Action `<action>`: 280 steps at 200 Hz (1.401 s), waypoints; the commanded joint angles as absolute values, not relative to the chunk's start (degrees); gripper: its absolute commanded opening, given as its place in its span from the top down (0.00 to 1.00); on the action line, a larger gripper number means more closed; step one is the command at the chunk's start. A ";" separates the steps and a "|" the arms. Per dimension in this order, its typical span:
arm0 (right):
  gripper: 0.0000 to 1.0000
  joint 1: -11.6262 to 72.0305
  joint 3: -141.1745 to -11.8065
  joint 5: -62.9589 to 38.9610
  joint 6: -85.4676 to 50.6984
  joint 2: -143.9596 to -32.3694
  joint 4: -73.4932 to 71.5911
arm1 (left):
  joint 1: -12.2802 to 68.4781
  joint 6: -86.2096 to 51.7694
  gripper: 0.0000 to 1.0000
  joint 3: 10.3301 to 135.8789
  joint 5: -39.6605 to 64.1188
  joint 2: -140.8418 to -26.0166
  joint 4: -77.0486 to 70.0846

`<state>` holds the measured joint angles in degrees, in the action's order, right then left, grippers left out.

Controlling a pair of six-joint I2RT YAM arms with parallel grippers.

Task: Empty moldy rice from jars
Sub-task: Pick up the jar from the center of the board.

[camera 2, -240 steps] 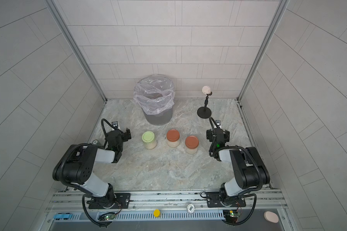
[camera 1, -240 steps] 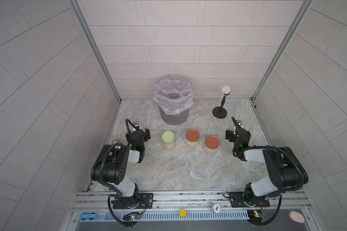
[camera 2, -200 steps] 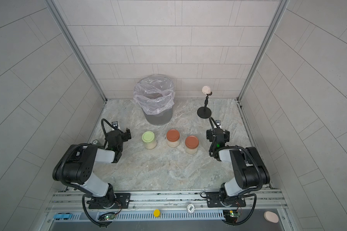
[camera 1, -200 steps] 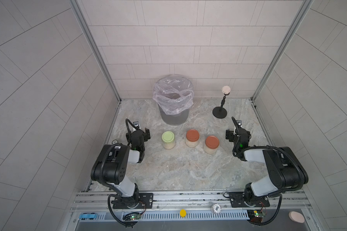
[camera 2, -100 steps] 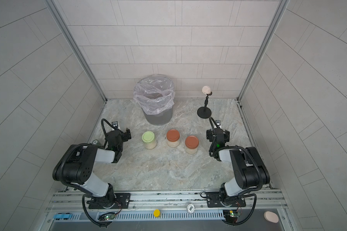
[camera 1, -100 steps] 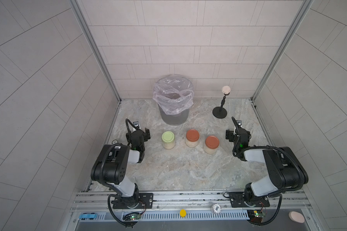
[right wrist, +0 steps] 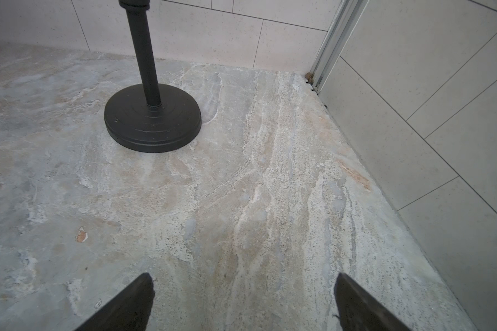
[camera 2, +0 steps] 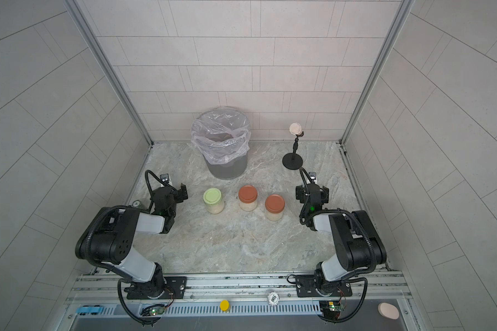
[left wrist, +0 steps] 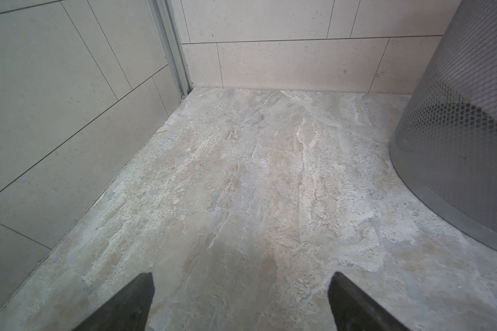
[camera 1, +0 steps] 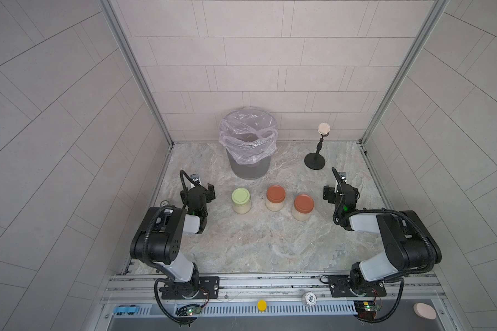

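Three jars stand in a row on the marble floor in both top views, all with lids on. The pale-green-lidded jar [camera 1: 241, 200] [camera 2: 213, 200] is on the left; two rust-red-lidded jars [camera 1: 275, 197] [camera 1: 303, 207] are to its right. Off-white moldy rice [camera 1: 242, 209] shows through the glass of each. My left gripper [camera 1: 198, 189] [left wrist: 241, 276] rests low, left of the green-lidded jar, open and empty. My right gripper [camera 1: 340, 191] [right wrist: 243, 276] sits right of the row, also open and empty. Neither wrist view shows a jar.
A grey mesh bin [camera 1: 248, 170] [left wrist: 456, 143] with a clear plastic liner stands behind the jars. A black stand [camera 1: 314, 164] [right wrist: 152, 123] with a pale round top is at the back right. A small round can [camera 1: 164, 203] lies by the left wall. Tiled walls enclose three sides.
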<state>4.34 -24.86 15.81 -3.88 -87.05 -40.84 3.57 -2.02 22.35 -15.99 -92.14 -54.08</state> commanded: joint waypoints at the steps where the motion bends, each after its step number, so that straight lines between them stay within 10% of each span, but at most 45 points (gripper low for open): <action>1: 0.00 4.54 -25.11 16.23 -3.39 -85.24 -39.72 | 4.18 -1.52 0.00 22.18 -17.33 -90.45 -54.03; 75: 0.01 4.65 -31.99 15.50 -6.20 -69.19 -16.61 | 5.43 -5.47 0.00 23.60 -23.44 -70.04 -34.68; 189: 0.00 10.33 -37.57 5.67 -20.24 -41.02 19.34 | 5.40 -30.33 0.00 32.24 -5.46 -46.53 6.45; 280: 0.00 31.34 -48.83 10.46 -27.57 -48.49 38.27 | 10.06 -37.40 0.00 28.30 5.78 -36.46 12.00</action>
